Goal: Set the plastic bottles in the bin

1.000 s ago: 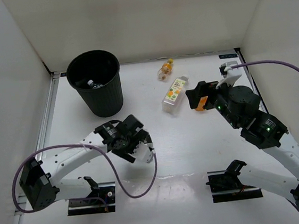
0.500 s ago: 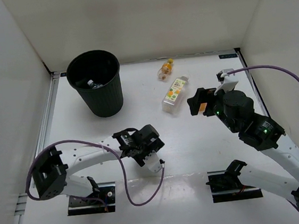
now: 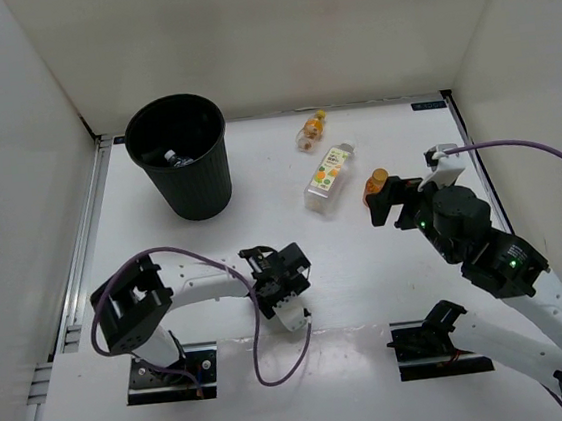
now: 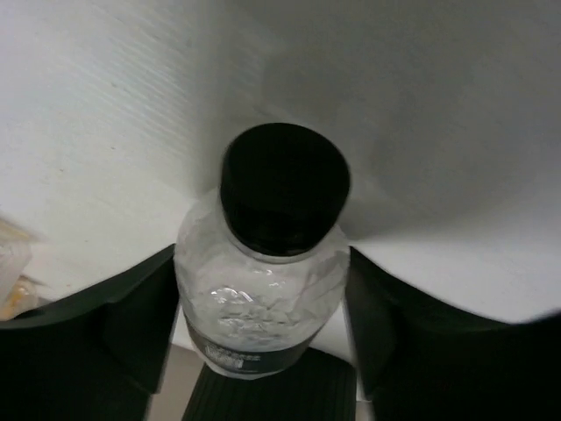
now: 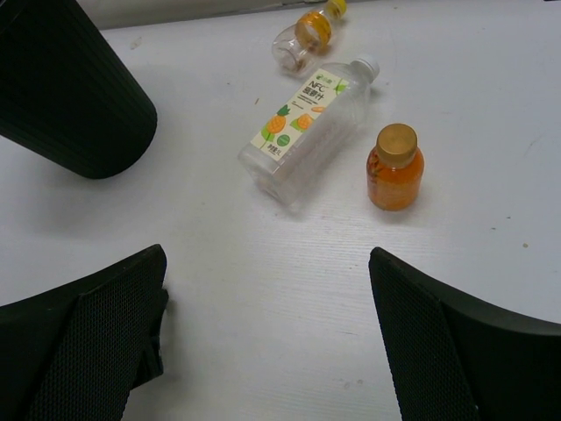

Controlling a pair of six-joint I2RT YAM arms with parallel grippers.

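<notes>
In the left wrist view a clear bottle (image 4: 259,307) with a dark cap and dark label lies lengthwise between the fingers of my left gripper (image 4: 261,263), which are starting to close on its sides. From above, that gripper (image 3: 289,305) is low near the table's front, with the pale bottle (image 3: 293,318) at its tip. My right gripper (image 5: 265,254) is open and holds nothing. It hovers just short of an upright orange bottle (image 5: 394,171) (image 3: 376,178). A white-and-orange labelled bottle (image 3: 327,175) and a small orange bottle (image 3: 311,132) lie behind. The black bin (image 3: 198,184) stands at the back left with one bottle (image 3: 175,158) inside.
White walls close in the table on the left, back and right. Both arm bases and their purple cables sit along the near edge. In the right wrist view the bin's ribbed side (image 5: 70,96) fills the top left.
My left arm swung nearer the front edge and its jaws began to close around the clear bottle. My right gripper drew back toward its base, leaving the orange bottle standing free.
</notes>
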